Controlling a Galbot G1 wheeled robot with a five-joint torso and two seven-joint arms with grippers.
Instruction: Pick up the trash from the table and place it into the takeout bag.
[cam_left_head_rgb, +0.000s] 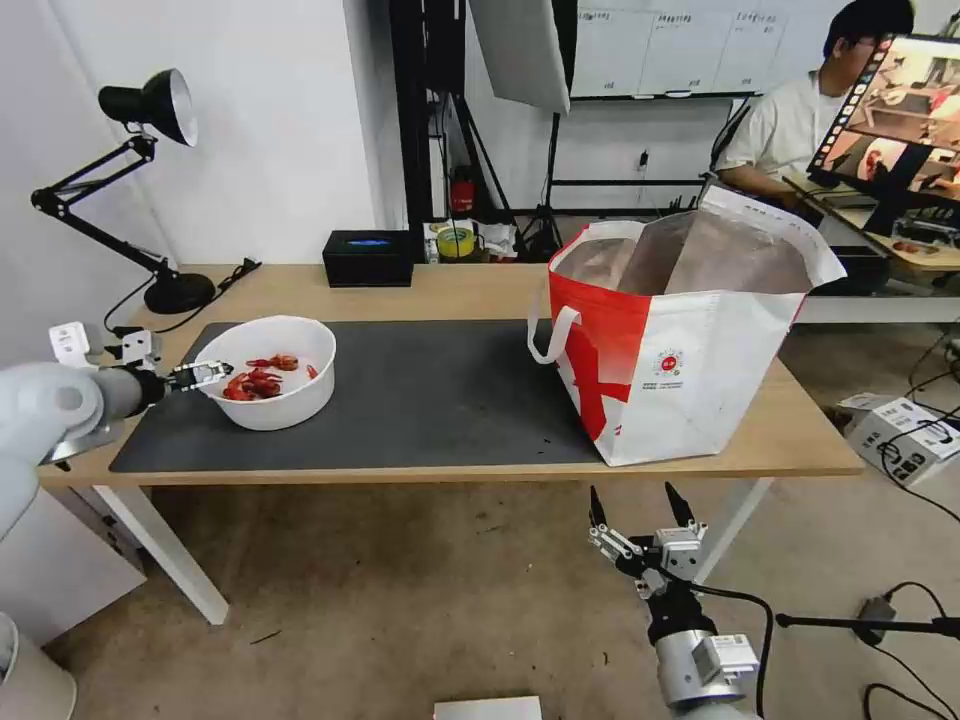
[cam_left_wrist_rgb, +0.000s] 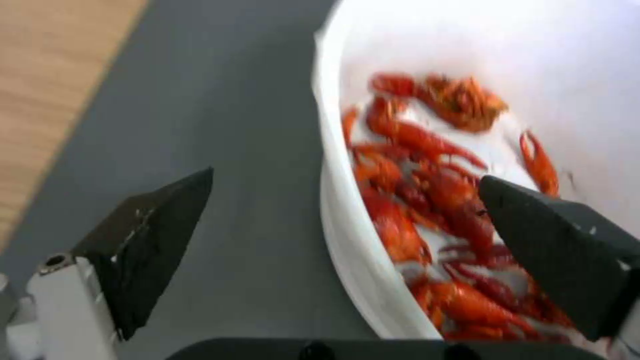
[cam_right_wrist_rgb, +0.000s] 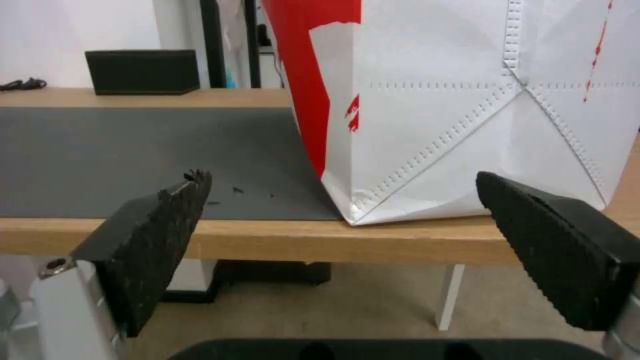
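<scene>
- While the white bowl of red crayfish shells sits on the dark mat toward the left end of the tabletop, the left hand is at its near-left rim, wide open and gripping nothing; in the left wrist view one finger is over the shells inside and the other hangs outside over the mat, so the rim lies between them.
- Judging by its thin wall, the bowl is probably light and slightly flexible, with a smooth, possibly greasy surface; a pinch on the rim looks the natural hold, kept level, since the loose shells could spill if it tips.
- Well apart on the right end stands the takeout bag, mouth open, foil lining showing.
- Below the tabletop's front edge near the bag, the right hand hangs idle, open and empty.
- A black box and a desk lamp stand at the back, clear of the way; the bag's tall wall is the main thing to get over.
</scene>
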